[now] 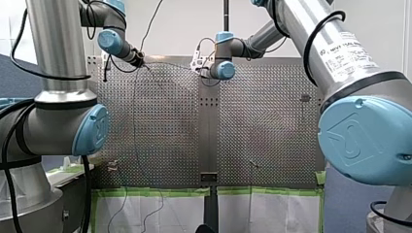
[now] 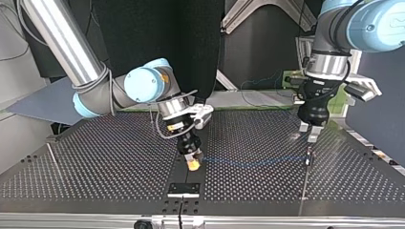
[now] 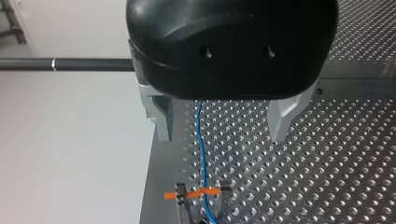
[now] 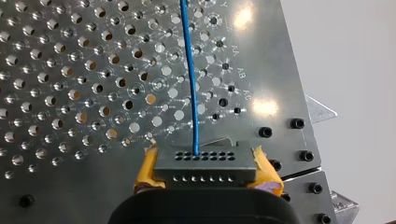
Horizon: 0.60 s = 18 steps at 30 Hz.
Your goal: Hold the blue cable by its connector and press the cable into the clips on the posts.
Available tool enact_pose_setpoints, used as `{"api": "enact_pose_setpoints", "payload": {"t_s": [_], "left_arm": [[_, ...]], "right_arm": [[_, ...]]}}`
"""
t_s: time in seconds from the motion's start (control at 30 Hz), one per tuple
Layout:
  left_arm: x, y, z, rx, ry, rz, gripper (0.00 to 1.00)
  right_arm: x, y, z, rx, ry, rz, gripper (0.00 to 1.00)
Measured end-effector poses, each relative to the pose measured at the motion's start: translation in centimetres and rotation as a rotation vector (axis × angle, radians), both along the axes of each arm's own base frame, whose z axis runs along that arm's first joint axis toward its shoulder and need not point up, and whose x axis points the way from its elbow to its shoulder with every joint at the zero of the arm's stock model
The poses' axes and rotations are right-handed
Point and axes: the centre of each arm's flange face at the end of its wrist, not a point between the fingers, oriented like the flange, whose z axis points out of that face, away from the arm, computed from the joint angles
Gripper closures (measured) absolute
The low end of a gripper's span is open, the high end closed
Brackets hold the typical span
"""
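Now right hand grips connector; left hand spread.

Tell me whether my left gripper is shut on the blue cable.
No: the left wrist view shows my left gripper open, its metal fingers apart and the blue cable passing between them.

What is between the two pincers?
Just the blue cable, running from the connector in my right pincer to the post under my left pincer, in the top view.

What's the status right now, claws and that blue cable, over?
Right claw shut on the connector. Left claw open over the blue cable. Cable reaches the clip; seating unclear. No obstruction seen.
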Motion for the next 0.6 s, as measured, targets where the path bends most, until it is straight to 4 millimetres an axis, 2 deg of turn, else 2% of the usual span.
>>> {"api": "enact_pose_setpoints", "payload": {"t_s": [0.27,0.6], "left_arm": [[0.8,-0.16,0.5,0.02,-0.017,-0.025,0.0],[0.84,-0.24,0.54,0.021,-0.018,-0.027,0.0]], "right_arm": [[0.11,0.16,-0.06,0.002,0.002,0.002,1.0],[0.16,0.23,-0.16,0.002,0.008,0.002,1.0]]}}
